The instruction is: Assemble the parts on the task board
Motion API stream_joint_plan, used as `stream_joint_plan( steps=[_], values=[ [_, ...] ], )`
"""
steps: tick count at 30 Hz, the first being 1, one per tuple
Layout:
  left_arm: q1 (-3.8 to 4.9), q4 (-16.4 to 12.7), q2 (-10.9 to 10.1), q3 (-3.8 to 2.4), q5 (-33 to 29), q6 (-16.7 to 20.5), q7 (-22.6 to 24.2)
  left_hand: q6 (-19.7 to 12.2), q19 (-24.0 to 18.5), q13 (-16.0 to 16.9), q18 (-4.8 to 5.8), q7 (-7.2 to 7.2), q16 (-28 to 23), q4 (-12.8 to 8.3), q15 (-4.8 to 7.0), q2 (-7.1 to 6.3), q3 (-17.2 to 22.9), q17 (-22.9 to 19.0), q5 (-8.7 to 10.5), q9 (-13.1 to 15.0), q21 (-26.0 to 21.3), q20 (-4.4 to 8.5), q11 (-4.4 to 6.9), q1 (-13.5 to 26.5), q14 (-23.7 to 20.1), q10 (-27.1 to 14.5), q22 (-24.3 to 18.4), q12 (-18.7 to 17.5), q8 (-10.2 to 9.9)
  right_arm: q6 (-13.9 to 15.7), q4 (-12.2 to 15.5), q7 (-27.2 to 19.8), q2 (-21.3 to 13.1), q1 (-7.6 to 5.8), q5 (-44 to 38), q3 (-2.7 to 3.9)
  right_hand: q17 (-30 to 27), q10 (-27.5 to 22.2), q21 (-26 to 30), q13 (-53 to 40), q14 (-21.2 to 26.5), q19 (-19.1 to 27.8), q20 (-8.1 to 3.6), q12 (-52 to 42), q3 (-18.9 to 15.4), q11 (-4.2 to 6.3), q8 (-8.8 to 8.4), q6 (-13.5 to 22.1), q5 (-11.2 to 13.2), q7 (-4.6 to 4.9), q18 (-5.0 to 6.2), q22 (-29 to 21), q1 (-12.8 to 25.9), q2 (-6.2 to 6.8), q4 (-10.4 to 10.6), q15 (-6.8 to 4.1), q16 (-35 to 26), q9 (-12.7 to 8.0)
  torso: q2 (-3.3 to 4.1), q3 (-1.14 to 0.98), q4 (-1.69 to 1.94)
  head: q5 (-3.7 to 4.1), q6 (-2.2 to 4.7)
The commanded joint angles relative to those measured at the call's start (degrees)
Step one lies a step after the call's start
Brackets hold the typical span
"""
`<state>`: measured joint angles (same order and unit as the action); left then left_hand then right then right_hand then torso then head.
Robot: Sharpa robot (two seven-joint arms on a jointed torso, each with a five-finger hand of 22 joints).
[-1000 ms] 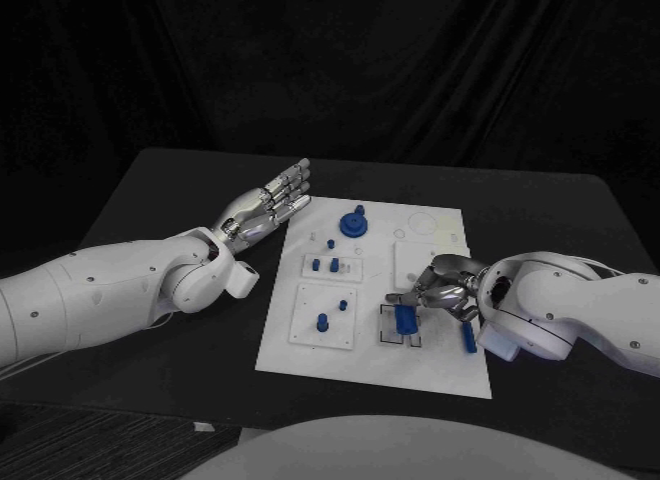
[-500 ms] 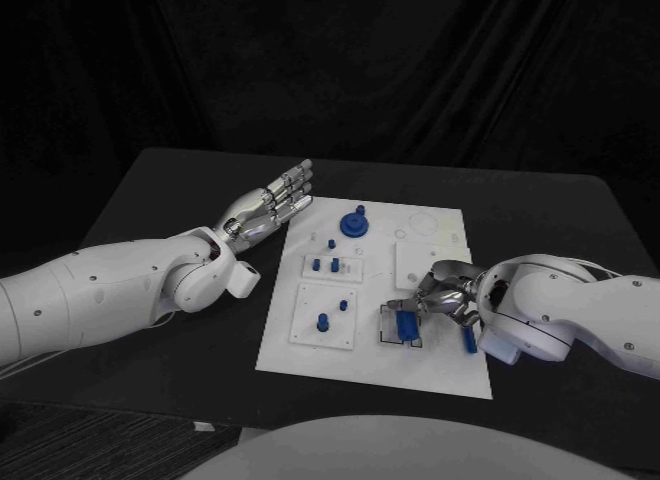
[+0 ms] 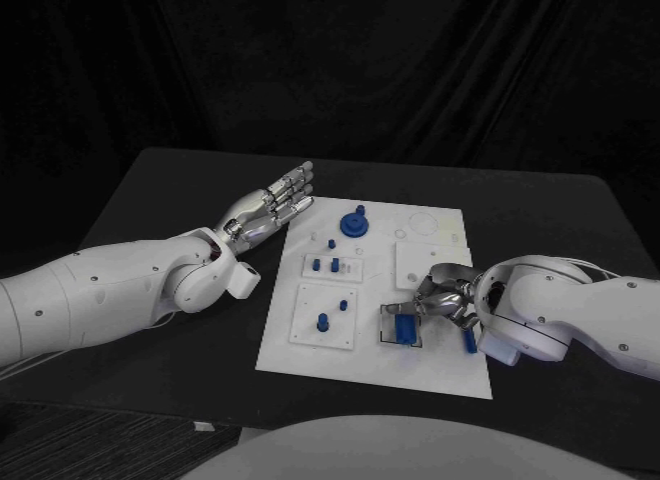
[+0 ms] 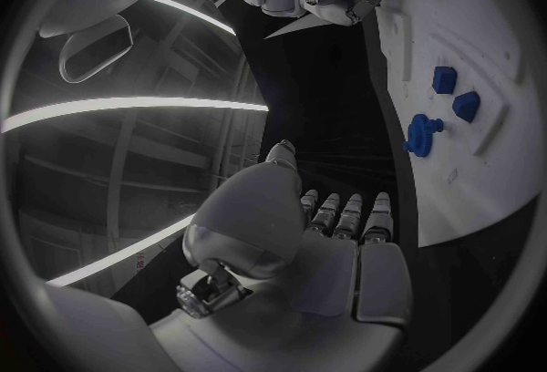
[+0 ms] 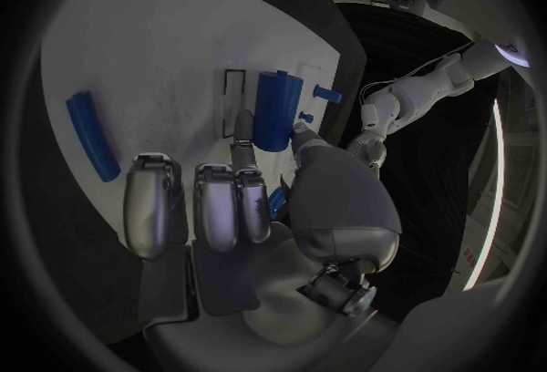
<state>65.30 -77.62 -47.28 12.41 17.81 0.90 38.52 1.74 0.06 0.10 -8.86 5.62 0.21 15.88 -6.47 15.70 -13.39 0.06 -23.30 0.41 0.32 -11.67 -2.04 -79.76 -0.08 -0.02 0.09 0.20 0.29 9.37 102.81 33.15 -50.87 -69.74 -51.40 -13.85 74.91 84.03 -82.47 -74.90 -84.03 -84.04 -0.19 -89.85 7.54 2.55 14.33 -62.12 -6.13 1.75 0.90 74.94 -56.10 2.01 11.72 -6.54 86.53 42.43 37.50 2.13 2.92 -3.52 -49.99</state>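
Note:
The white task board [image 3: 362, 357] lies mid-table. My right hand [image 3: 443, 293] hangs over its right part. The thumb and a finger pinch a blue cylinder [image 3: 404, 328] [image 5: 274, 108] that sits in a black-outlined frame on the board. A blue bar [image 3: 469, 341] [image 5: 90, 136] lies near the board's right edge, beside this hand. My left hand [image 3: 270, 207] [image 4: 331, 231] floats open and flat above the table, left of the board's far corner, holding nothing.
A round blue knob [image 3: 355, 223] [image 4: 420, 135] stands at the board's far end. Small blue pegs [image 3: 324, 265] stand in a square plate and two more in the narrow plate farther from me. Black table [image 3: 157, 370] surrounds the board.
My right hand and the blue cylinder have shifted slightly toward the board's near edge. The left arm has not moved.

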Motion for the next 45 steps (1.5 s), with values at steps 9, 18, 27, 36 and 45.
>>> stream_joint_plan(
  steps=[9,18,27,36,45],
  values=[
    [-0.15,0.1,0.1,-0.05,0.0,-1.1,0.2,0.1,-0.1,-0.1,-0.50,-0.62,-0.2,0.0,-0.48,0.14,0.3,-0.1,-0.25,0.1,-0.3,-0.41,-0.50,-0.7,0.1,0.0,-0.1,-0.2,0.2,0.0,-0.3,0.6,0.1,0.36,-0.7,-0.12,3.8,6.0,0.6,-15.1,-4.0,-2.1,0.55,-0.1,-2.2,-0.47,-0.46,0.1,1.9,0.13,1.24,12.2,2.3,-0.88,2.0,0.42,-0.5,-0.2,0.00,-0.01,-0.03,-0.32,-0.01],
    [-0.23,0.2,0.2,-0.05,0.0,-1.4,-0.1,0.1,-0.1,-0.1,-0.40,-0.73,-0.2,-0.1,-0.78,0.20,0.4,-0.1,-0.27,0.0,-0.3,-0.59,-0.54,-0.8,0.1,0.0,-0.1,-0.2,0.2,-0.5,-0.4,0.0,0.2,0.37,-0.7,-0.12,4.2,6.0,0.5,-15.1,-4.1,-2.3,0.67,-0.1,-6.2,-0.47,-0.64,0.1,3.0,0.15,1.18,12.3,4.9,0.40,4.5,0.54,-0.3,-0.3,0.02,-0.02,-0.01,-0.25,-0.01],
    [-0.31,0.4,0.1,-0.05,0.0,-1.7,-0.4,0.0,-0.1,-0.1,-0.31,-0.83,-0.2,-0.1,-1.01,0.24,0.5,-0.1,-0.28,0.0,-0.3,-0.74,-0.57,-0.8,0.1,0.0,-0.1,-0.2,0.2,-1.3,-0.4,-0.4,0.3,0.37,-0.7,-0.12,5.2,6.0,0.1,-15.1,-4.3,-2.5,0.60,-0.1,-9.6,-0.34,-0.43,-0.1,3.3,0.01,1.08,12.4,6.3,1.61,4.9,0.47,0.0,-0.1,0.02,-0.03,0.02,-0.29,-0.01],
    [-0.36,0.6,0.2,-0.05,0.0,-2.0,-0.7,0.1,-0.1,-0.1,-0.24,-0.97,-0.2,-0.1,-1.16,0.28,0.5,-0.1,-0.27,0.1,-0.3,-0.83,-0.60,-0.8,0.1,0.0,-0.1,-0.2,0.2,-0.4,-0.4,-1.4,0.1,0.37,-0.7,-0.11,5.6,6.0,-0.1,-15.1,-4.3,-2.6,0.53,-0.1,-11.5,-0.31,-0.40,0.0,3.3,0.00,1.03,12.5,7.3,1.43,5.0,0.44,0.2,0.1,0.03,-0.01,-0.01,-0.29,-0.01],
    [-0.41,0.5,0.1,-0.05,0.0,-2.1,-0.8,0.3,0.0,-0.1,-0.18,-1.19,-0.2,-0.1,-1.29,0.34,0.6,-0.1,-0.30,0.1,-0.3,-0.91,-0.63,-0.8,0.1,0.0,-0.1,-0.2,0.3,5.5,2.4,-5.7,-2.7,-0.14,-0.7,0.08,6.8,6.0,-0.8,-15.1,-4.6,-2.9,0.45,-0.1,-12.6,-0.35,-0.01,-0.5,3.2,-0.06,0.86,12.8,8.2,-1.23,5.0,0.28,0.7,0.4,-0.09,-0.02,0.13,-0.40,-0.01]
  ],
)
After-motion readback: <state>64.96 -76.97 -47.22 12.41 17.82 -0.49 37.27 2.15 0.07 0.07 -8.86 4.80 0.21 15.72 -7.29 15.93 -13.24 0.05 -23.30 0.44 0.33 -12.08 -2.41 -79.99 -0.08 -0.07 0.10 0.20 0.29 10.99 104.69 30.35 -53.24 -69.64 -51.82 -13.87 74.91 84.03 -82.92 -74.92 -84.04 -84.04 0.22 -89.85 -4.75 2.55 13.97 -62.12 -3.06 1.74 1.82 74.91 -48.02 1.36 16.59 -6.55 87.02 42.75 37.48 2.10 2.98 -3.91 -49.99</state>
